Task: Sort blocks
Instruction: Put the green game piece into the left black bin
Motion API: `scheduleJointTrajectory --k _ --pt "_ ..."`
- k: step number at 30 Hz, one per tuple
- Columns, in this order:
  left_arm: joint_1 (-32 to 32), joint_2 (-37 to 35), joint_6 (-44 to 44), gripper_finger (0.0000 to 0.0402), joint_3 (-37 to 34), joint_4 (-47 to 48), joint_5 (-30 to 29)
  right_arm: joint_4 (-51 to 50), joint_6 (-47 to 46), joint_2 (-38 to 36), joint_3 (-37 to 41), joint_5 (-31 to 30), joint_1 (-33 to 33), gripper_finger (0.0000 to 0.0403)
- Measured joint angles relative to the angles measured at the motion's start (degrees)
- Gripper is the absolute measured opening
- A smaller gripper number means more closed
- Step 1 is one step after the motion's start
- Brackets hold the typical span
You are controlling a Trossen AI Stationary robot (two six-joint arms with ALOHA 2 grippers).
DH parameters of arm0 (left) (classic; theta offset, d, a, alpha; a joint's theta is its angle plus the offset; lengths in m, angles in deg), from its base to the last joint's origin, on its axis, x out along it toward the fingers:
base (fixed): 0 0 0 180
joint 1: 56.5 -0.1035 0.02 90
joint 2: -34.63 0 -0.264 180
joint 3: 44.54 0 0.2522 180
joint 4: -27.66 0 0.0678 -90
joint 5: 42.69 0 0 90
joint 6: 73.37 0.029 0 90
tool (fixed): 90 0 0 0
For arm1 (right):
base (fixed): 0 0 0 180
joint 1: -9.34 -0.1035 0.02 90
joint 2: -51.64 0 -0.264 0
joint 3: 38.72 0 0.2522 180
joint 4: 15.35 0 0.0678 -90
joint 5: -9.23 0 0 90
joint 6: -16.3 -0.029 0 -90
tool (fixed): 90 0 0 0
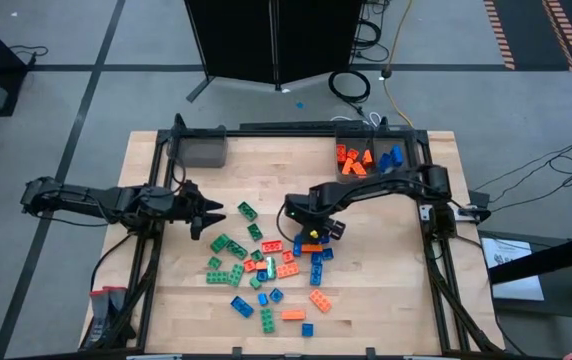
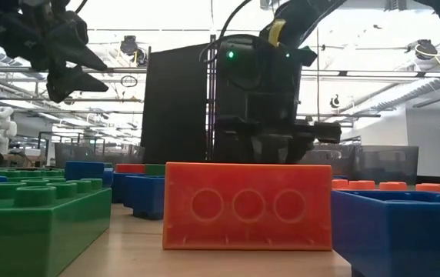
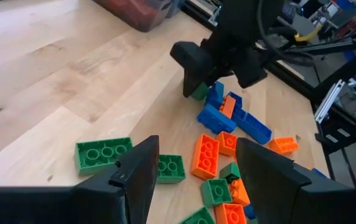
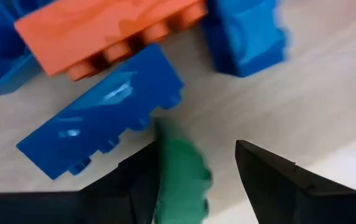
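Observation:
Several green, orange and blue blocks (image 1: 266, 268) lie scattered on the wooden table. My right gripper (image 1: 312, 232) is open, low over the pile's far right part, fingers pointing down. A green block (image 4: 181, 174) stands between its fingers, close against one finger (image 4: 137, 180); blue (image 4: 100, 124) and orange (image 4: 103, 31) blocks lie just beyond. The gripper also shows in the left wrist view (image 3: 218, 81). My left gripper (image 1: 218, 212) is open and empty, raised at the pile's left; it looks over the blocks (image 3: 196, 146). My right gripper has the green block (image 4: 184, 165) between its open fingers, which come from above. The block lies next to one finger and apart from the other. Whether that finger touches it, I cannot tell.
A grey bin (image 1: 371, 158) at the far right holds orange and blue blocks. Another grey bin (image 1: 198, 150) stands at the far left. In the low view an orange block (image 2: 247, 204), a green one (image 2: 35, 223) and a blue one (image 2: 405, 231) lie near the front edge.

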Motion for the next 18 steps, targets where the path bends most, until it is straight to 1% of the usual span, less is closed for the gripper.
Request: scheduleJointTrajectory --k 3,5,7,10,14,16,18 --pt "0.0 0.0 0.0 0.0215 0.0 0.2 0.0 0.1 -0.5 0.9 -0.2 -0.8 -0.1 0.0197" --pt "0.0 0.0 0.0 0.0215 0.0 0.4 0.0 0.7 -1.4 1.2 -0.1 -3.0 -0.3 0.0180" --pt "0.0 0.0 0.0 0.0215 0.0 0.7 0.0 1.2 -2.7 1.3 -0.1 -5.3 -0.3 0.0145" --pt "0.0 0.0 0.0 0.0215 0.0 1.5 0.0 1.0 -4.8 1.3 -0.1 -8.5 -0.2 0.0072" --pt "0.0 0.0 0.1 0.0215 0.0 1.6 -0.1 -0.5 -9.6 1.0 -1.3 -10.7 -0.2 0.0074" --pt "0.0 0.0 0.1 0.0215 0.0 1.7 -0.3 -1.3 -13.2 1.5 -3.8 -11.1 0.0 0.0074" --pt "0.0 0.0 0.1 0.0215 0.0 1.6 -0.4 -1.5 -16.7 1.7 -7.9 -10.9 1.1 0.0074"
